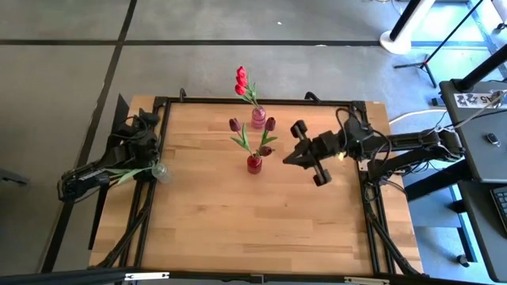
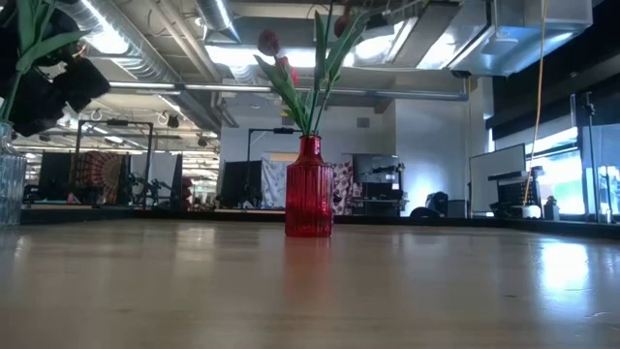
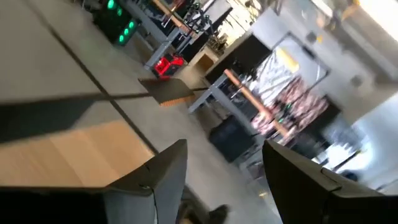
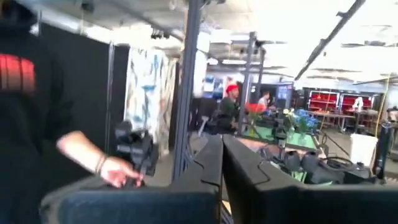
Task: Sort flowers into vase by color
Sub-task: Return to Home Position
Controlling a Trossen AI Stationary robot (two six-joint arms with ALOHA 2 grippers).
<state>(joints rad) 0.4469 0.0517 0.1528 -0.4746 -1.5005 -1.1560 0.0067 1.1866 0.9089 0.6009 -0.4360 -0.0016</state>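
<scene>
A pink vase (image 1: pixel 258 117) at the table's far middle holds bright red tulips (image 1: pixel 241 81). A red ribbed vase (image 1: pixel 253 164) (image 2: pixel 309 199) stands nearer the centre and holds maroon tulips (image 1: pixel 234 124) on green stems (image 2: pixel 315 87). A clear glass vase (image 1: pixel 161 170) (image 2: pixel 9 184) at the left edge holds a green stem (image 1: pixel 131 172) that leans out to the left. My right gripper (image 1: pixel 289 157) (image 4: pixel 222 146) is shut and empty, just right of the red vase. My left gripper (image 1: pixel 146 125) (image 3: pixel 224 149) is open and empty at the table's left edge.
A black frame (image 1: pixel 261 101) runs around the wooden table top. A bare stretch of the table (image 1: pixel 253 229) lies toward the near edge. In the right wrist view a person's hand (image 4: pixel 112 171) shows in the room beyond the table.
</scene>
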